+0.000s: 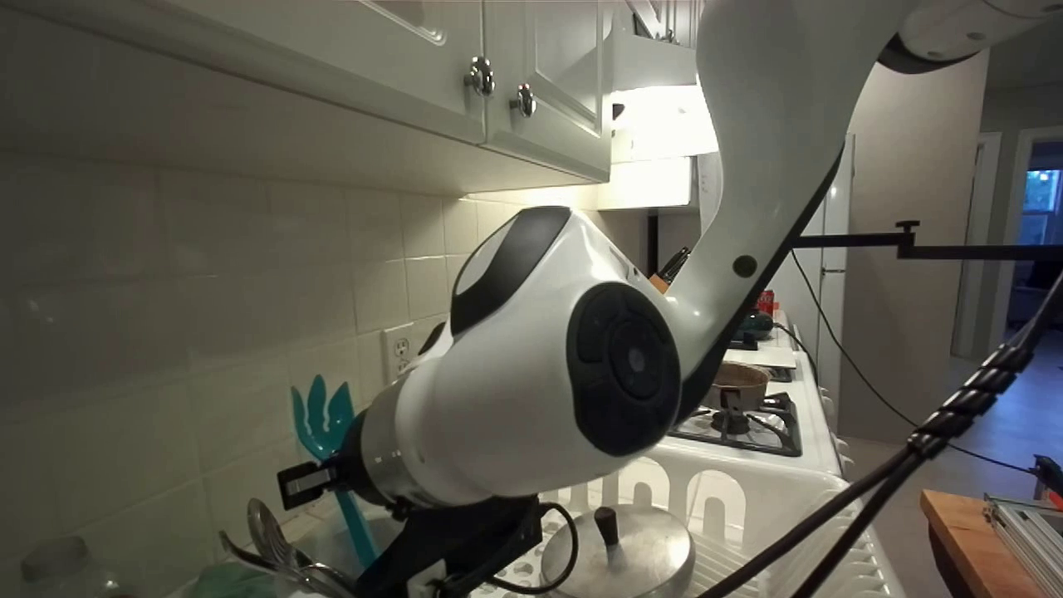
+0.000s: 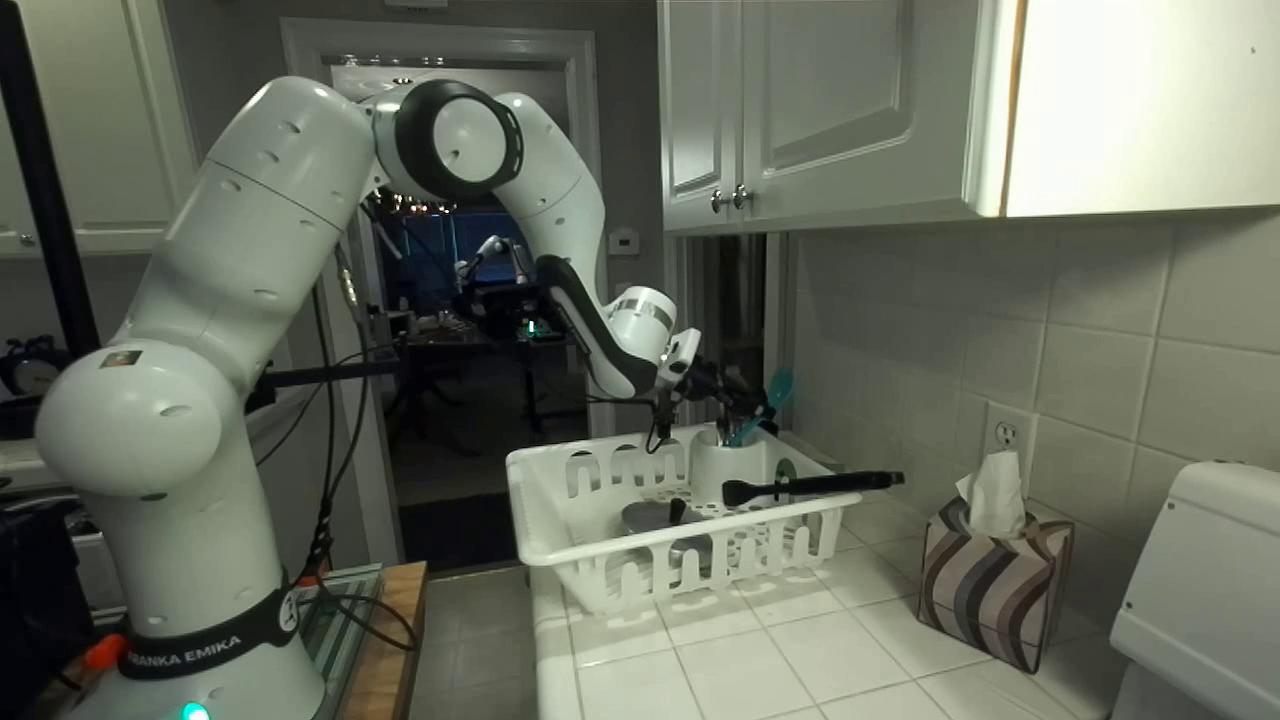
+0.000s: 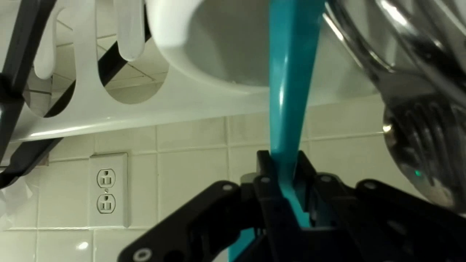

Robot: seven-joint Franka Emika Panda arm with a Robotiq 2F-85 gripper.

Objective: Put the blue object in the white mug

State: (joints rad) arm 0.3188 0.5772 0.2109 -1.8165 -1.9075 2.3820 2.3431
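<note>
A: Where is the blue utensil (image 1: 322, 433)?

B: In the robot's grasp, pronged head uppermost and handle slanting down, near a kitchen's tiled wall (image 1: 241, 332).

A: And the gripper (image 3: 285, 169)?

B: Its black fingers (image 3: 263, 163) pinch the handle from both sides, just below the head.

A: Is the utensil inside the white mug (image 3: 225, 47)?

B: The wrist view shows the handle crossing the mug's open mouth, its far end out of frame; whether it sits inside, I cannot tell.

A: What surrounds them?

B: Metal cutlery (image 3: 404, 87) beside the mug, and a white dish rack (image 2: 590, 558) holding a metal lid (image 1: 639, 556) with a black knob. A black long-handled utensil (image 2: 815, 486) lies across the rack's edge.

A: Farther out?

B: A patterned tissue box (image 2: 990, 585) stands on the tiled counter (image 2: 730, 668); the white robot arm (image 2: 240, 260) reaches over the rack.
</note>
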